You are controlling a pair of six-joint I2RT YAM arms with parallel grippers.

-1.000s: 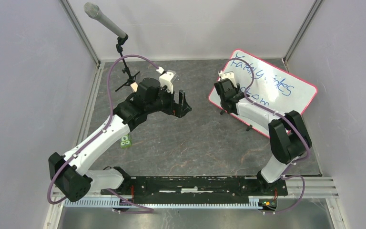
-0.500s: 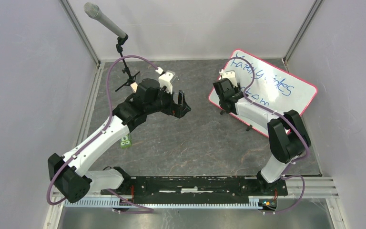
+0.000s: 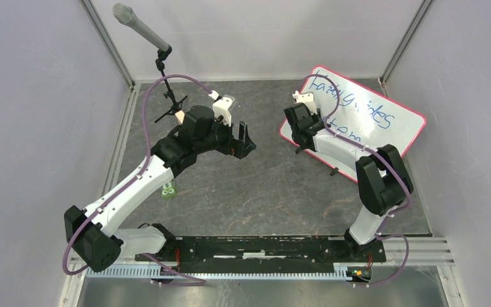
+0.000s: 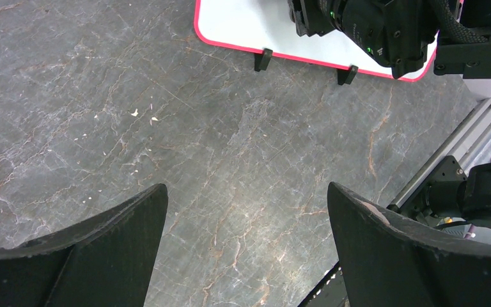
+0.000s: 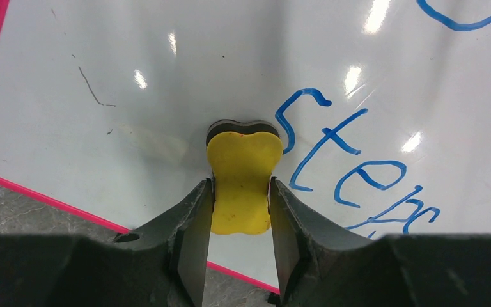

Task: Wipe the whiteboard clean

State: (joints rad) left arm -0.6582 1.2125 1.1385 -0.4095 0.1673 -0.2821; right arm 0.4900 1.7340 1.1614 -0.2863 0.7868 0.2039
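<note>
Your right jaws have just closed in on the eraser [image 5: 241, 163] at the whiteboard's [image 3: 401, 131] left corner, the board propped at a slant on the worktop [image 3: 262, 185], writing [image 3: 364, 112] untouched, so wiping can start; left jaws gape empty, well left.

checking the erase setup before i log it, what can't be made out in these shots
- Second line of writing on the whiteboard: top view, the right arm covers it; right wrist view, the right gripper cuts off its end.
- Underside of the yellow eraser: right wrist view, its own body hides it.
- Lower print on the green block: top view, too small.
</note>
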